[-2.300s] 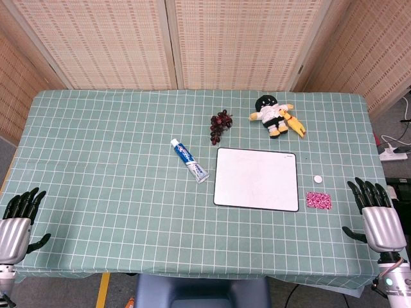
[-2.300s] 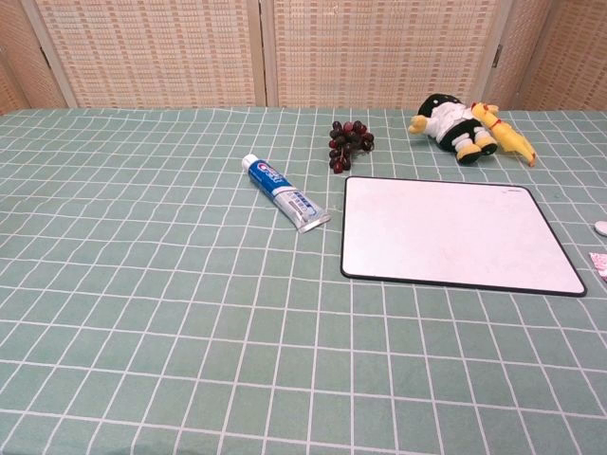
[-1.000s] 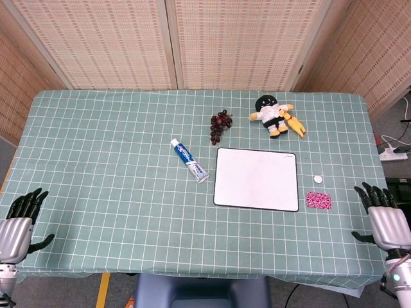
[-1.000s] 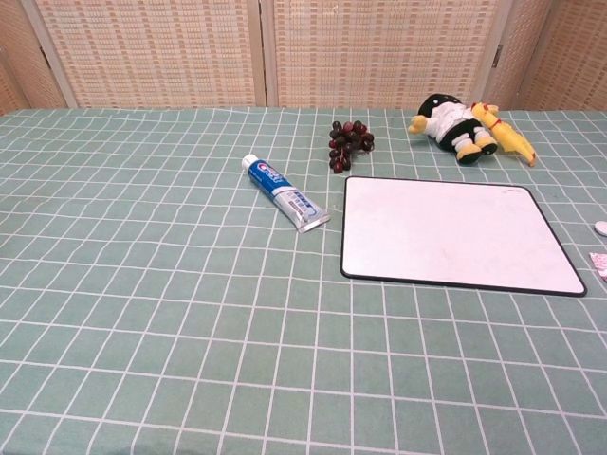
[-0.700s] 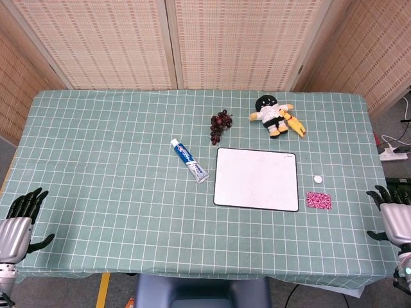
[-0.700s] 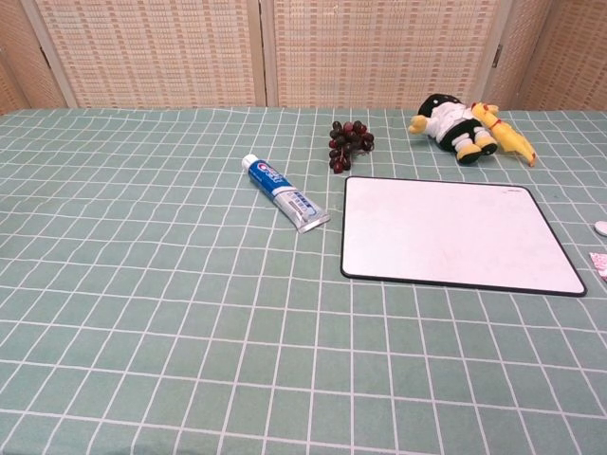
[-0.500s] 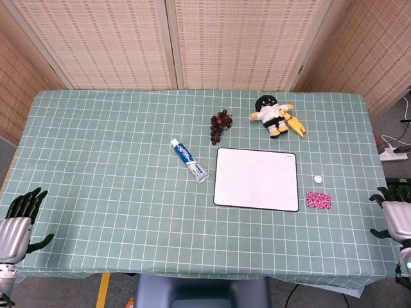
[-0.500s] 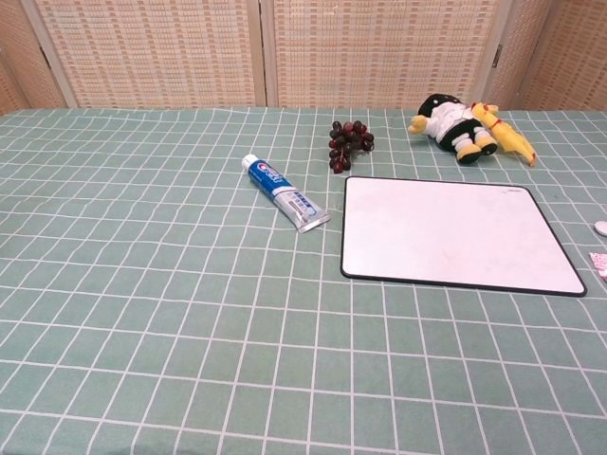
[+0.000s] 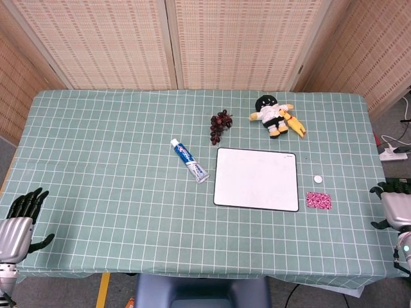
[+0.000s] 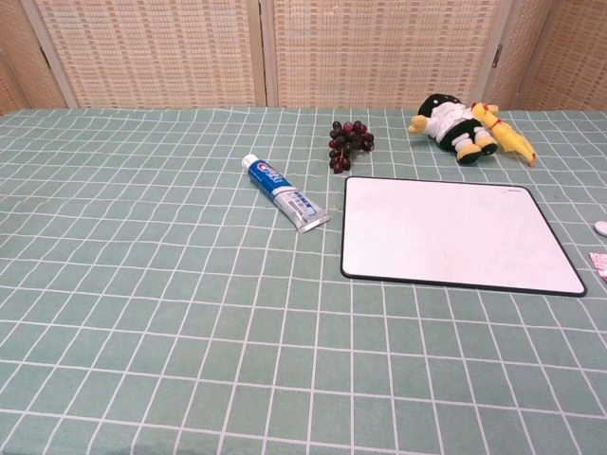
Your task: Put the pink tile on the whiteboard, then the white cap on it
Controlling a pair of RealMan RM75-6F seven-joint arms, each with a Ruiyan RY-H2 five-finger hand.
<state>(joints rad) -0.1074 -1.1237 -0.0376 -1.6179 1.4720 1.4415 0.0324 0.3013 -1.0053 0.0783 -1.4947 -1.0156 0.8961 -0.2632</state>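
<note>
Compared with the earliest head view, the right hand (image 9: 393, 206) has pulled outward past the desk's right edge; only its dark fingers and part of the silver back now show at the frame's border, where before it lay over the cloth near the pink tile. The left hand (image 9: 16, 226) has stayed in place near the near left corner. Nothing on the desk (image 9: 115, 205) has moved.

Both hands hold nothing, fingers spread and pointing toward the far edge, thumbs splayed inward. Neither shows in the chest view.

The pink tile (image 9: 318, 200) lies flat near the right edge, just off the whiteboard's near right corner, its long axis running left to right. The white cap (image 9: 317, 179) sits just beyond it, apart from it, beside the whiteboard's right side. The whiteboard (image 9: 257, 179) lies flat, bare, right of the desk's centre, long axis left to right.

Further back, a toothpaste tube (image 9: 189, 160) lies diagonally left of the board; grapes (image 9: 220, 125) and a doll (image 9: 276, 115) lie beyond it.
</note>
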